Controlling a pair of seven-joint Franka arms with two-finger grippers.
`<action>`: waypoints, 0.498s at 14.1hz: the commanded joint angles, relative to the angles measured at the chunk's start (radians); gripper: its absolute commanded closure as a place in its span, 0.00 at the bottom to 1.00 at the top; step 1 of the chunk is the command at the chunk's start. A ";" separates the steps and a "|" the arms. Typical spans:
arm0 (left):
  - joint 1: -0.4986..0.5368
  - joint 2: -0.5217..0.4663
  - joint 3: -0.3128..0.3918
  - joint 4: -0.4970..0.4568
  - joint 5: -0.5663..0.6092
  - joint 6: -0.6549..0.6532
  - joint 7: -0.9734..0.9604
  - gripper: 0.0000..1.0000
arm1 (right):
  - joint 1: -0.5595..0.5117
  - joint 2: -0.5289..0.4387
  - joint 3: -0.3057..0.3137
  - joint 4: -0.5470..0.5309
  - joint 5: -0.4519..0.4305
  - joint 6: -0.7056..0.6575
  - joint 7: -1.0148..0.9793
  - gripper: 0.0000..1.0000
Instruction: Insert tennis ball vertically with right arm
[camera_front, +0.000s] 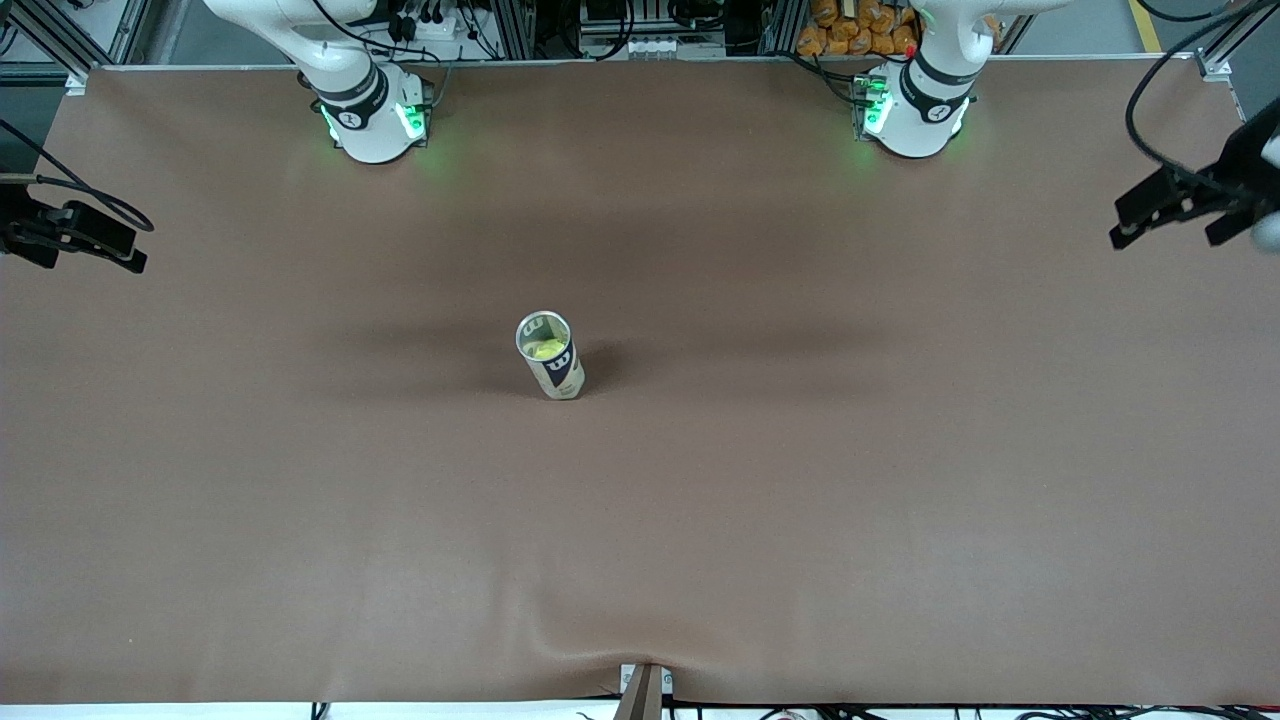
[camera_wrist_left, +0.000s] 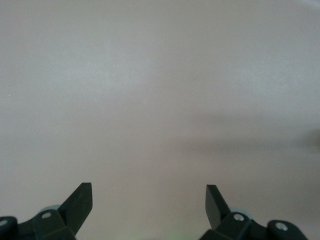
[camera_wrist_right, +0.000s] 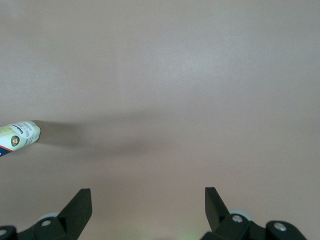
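**Ball sits in the upright can; both grippers hang spread at the bench's ends**

The tennis ball (camera_front: 546, 349) lies inside the tennis ball can (camera_front: 551, 357), its yellow-green top showing through the can's open mouth. The can stands upright near the middle of the bench, a little toward the right arm's end, well apart from every edge and corner. Its white foot also shows at the edge of the right wrist view (camera_wrist_right: 19, 136), casting a long shadow across the cloth.

The brown tablecloth (camera_front: 800, 480) covers the whole bench, with a slight pucker at the middle of the edge nearest the front camera.

The right gripper (camera_front: 70, 238) hangs over the right arm's end of the bench, well apart from the can and holding nothing. In its own wrist view its two black fingers (camera_wrist_right: 77, 207) stand wide apart over bare cloth.

The left gripper (camera_front: 1185, 205) waits over the left arm's end of the bench, farther still from the can. Its fingers (camera_wrist_left: 80, 202) are likewise spread, with nothing between them.
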 joint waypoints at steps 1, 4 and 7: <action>-0.001 0.031 0.001 0.046 -0.008 -0.025 -0.002 0.00 | -0.014 -0.013 0.012 0.001 0.004 -0.006 -0.008 0.00; -0.009 0.018 0.010 0.042 -0.010 -0.031 -0.004 0.00 | -0.017 -0.011 0.010 0.005 0.004 -0.006 -0.010 0.00; -0.017 0.019 0.022 0.039 -0.010 -0.032 -0.002 0.00 | -0.022 -0.011 0.009 0.014 0.004 -0.006 -0.010 0.00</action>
